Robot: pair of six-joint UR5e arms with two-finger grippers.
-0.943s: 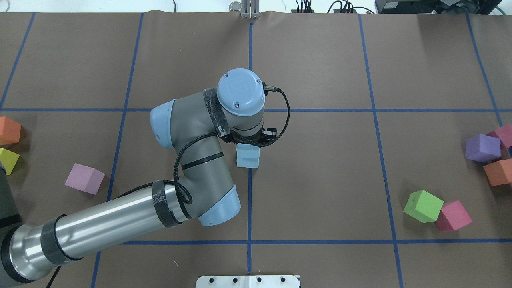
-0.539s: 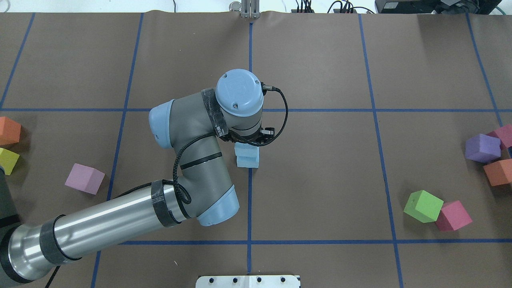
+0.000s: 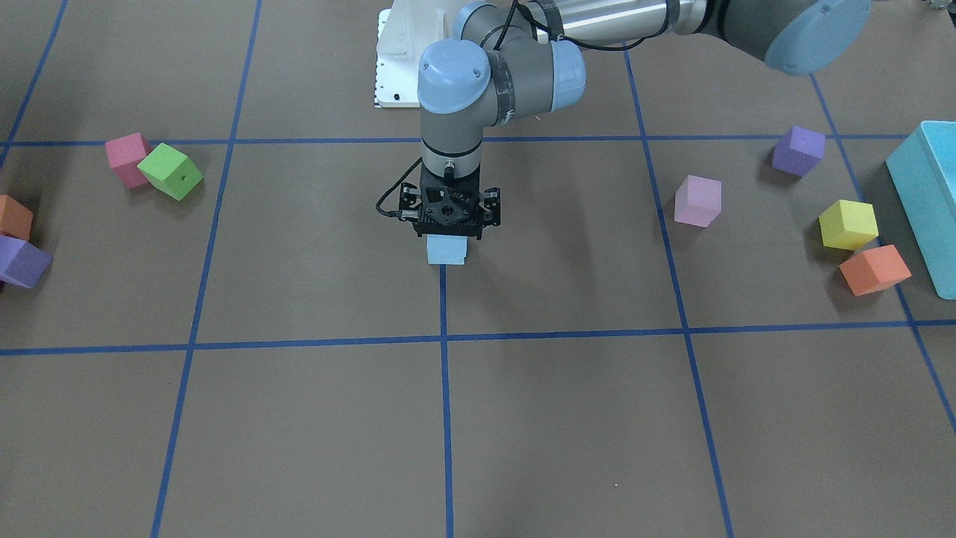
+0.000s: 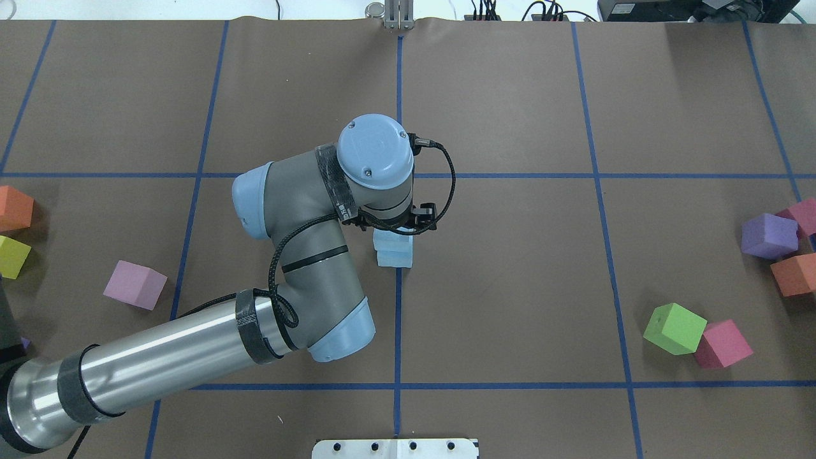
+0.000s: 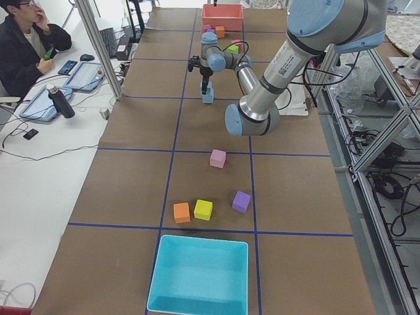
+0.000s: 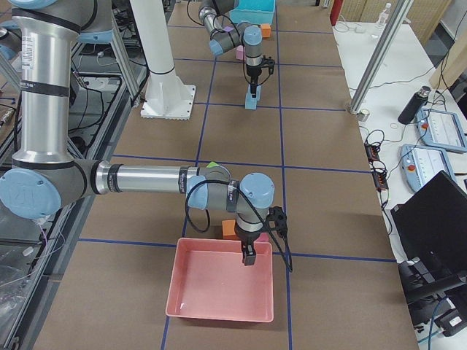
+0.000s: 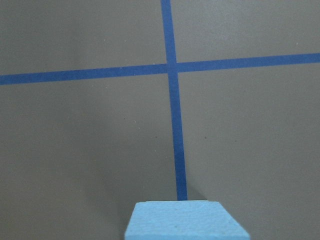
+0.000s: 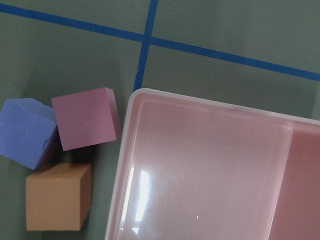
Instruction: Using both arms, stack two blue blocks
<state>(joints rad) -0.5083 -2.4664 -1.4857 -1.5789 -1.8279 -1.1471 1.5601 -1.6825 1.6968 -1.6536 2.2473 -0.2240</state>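
The left claw [image 3: 448, 228] points straight down near the middle of the worktop [image 4: 510, 287]. The two blue blocks sit directly beneath it as a stack. The upper blue block [image 4: 391, 240] rests on the lower blue block [image 4: 395, 258], which stands on a taped grid line.

This claw is open and has let go of the upper block. From above its fingers are hidden under the wrist. The left wrist view shows no fingers, only that block's top face, cut off at the bottom edge.

Both cubes look like foam, so they are probably very light, soft enough to dent, and matte rather than slippery. The best hold seems to be a gentle squeeze on two opposite flat sides at about mid-height. A sideways tug could tip the stack.

It is hard to tell whether the two blocks' edges line up.

Well apart from the left claw, the right claw [image 6: 249, 257] hangs over a pink tray [image 6: 211, 284]. It is empty, but it shows only in a side view, so I cannot tell whether it is open or closed.
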